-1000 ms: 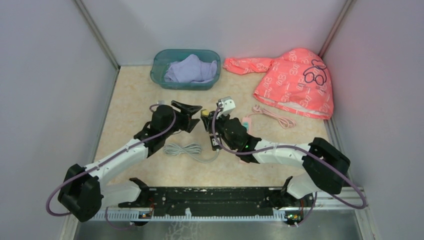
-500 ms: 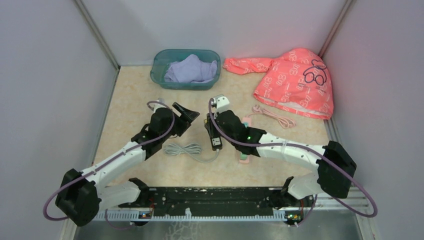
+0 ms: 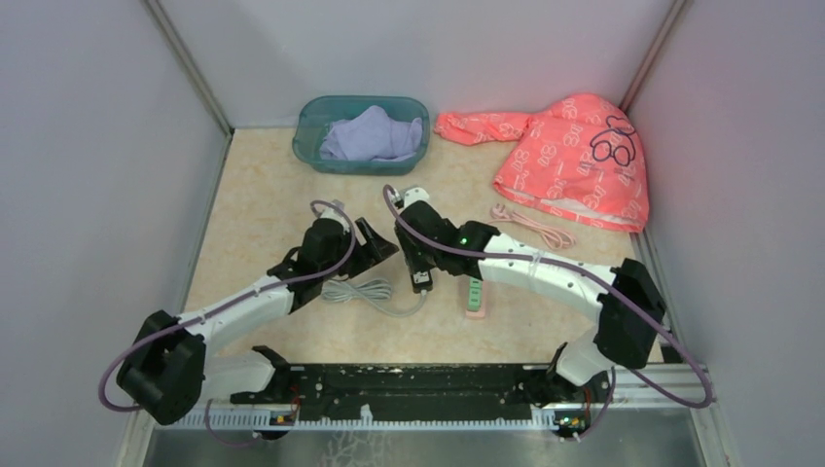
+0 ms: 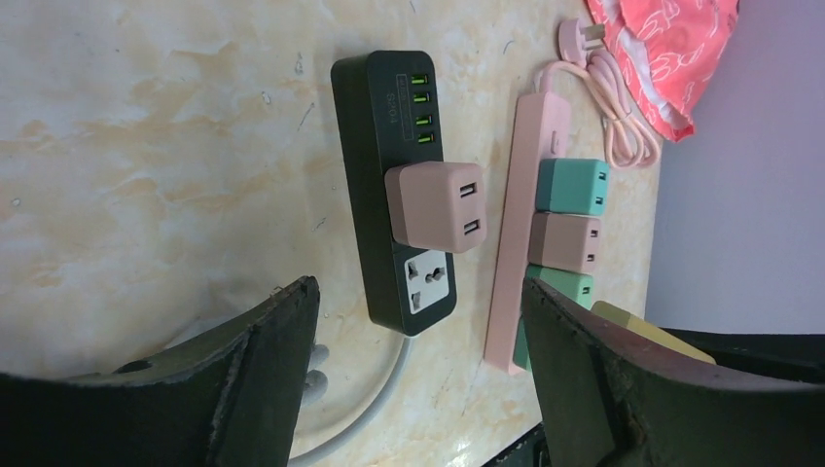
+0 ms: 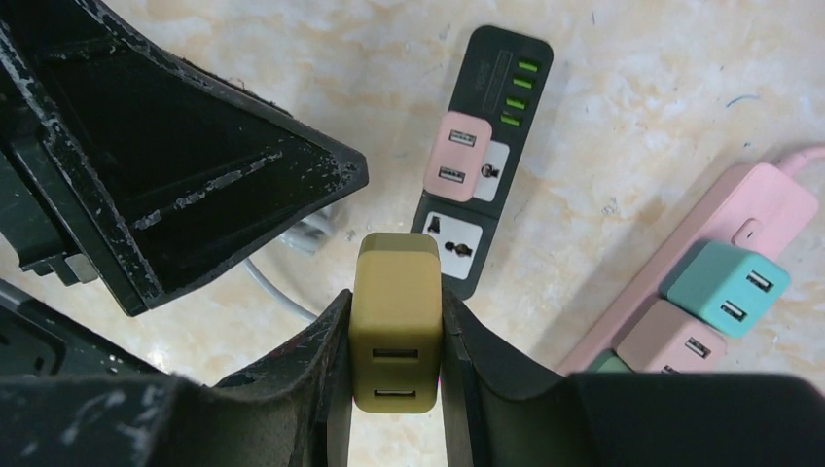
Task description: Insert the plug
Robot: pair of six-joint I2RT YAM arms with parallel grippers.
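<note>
Right gripper clenched on the olive plug; plug held clear of the black power strip, near its vacant end socket; pink adapter occupies the middle socket; left gripper spread wide, grasping nothing, over the same strip; pink power strip lies alongside.

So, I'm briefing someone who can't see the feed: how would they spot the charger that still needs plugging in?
Find the black power strip lying mid-table beside the pink power strip. Right by it, the right claw grips a USB charger cube. It is the only olive-yellow one; the pink charger and teal charger nearby are already plugged in.
</note>
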